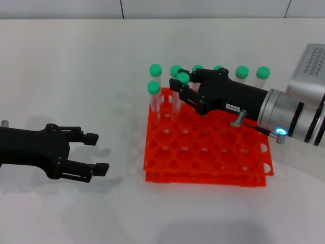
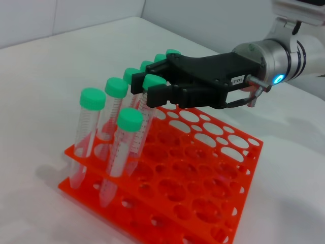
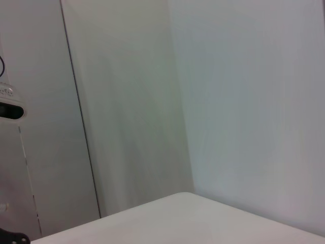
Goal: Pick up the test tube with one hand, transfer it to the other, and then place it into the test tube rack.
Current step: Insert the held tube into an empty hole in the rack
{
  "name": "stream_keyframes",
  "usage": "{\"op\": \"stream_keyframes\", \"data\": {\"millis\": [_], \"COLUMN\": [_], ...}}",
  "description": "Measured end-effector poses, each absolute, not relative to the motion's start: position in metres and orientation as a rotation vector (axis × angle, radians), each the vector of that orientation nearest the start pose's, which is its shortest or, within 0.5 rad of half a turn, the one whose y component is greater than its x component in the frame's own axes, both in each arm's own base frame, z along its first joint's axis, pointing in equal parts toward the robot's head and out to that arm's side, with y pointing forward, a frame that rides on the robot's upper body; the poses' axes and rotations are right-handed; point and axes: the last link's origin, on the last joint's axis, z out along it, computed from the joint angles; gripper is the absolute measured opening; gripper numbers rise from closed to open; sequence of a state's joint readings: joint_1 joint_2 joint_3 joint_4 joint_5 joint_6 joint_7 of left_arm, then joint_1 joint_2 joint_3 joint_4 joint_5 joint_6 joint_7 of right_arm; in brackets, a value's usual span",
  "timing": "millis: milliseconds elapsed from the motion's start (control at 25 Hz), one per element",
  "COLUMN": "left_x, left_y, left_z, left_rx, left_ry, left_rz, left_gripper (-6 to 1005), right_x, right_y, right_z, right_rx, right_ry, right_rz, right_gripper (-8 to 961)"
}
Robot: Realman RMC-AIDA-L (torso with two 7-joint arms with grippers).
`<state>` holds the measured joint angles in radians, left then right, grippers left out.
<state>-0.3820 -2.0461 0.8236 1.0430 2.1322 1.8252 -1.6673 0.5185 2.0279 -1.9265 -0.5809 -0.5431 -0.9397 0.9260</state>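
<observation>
A slim clear plastic test tube with a green screw cap (image 1: pixel 182 79) is grasped by the black right tool with the white label (image 1: pixel 184 89) over the back-left part of the bright orange-red plastic test tube rack (image 1: pixel 203 152), beside other green-capped tubes (image 2: pixel 93 99). The all-black left tool (image 1: pixel 94 152) is held released above the white surface (image 1: pixel 76 76), well apart from the rack.

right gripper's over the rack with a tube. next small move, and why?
Probably lower a little further, then open. The right gripper is shut on the test tube, which leans slightly with its lower end already through the test tube rack near the far corner. The left gripper waits open above the table, off to the side.
</observation>
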Motion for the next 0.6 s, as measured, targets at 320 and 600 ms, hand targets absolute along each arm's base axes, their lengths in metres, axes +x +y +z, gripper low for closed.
{"op": "stream_keyframes", "data": {"millis": [320,600], "left_x": [-0.2715,-0.2717], "left_y": [0.2847,0.2849], "left_z": [0.0452,0.0452], "left_rx": [-2.942,-2.940], "left_ry": [-0.737,-0.737], "left_rz": [-0.362,-0.360], "left_gripper": [869,869], "right_x": [0.1916,0.1911], "right_y": [0.3503,0.3508], "right_z": [-0.0848,-0.0849], "right_rx": [-2.497,-2.497], "right_ry": [0.447,0.445], "right_rz": [0.909,0.908], "right_gripper": [268,272]}}
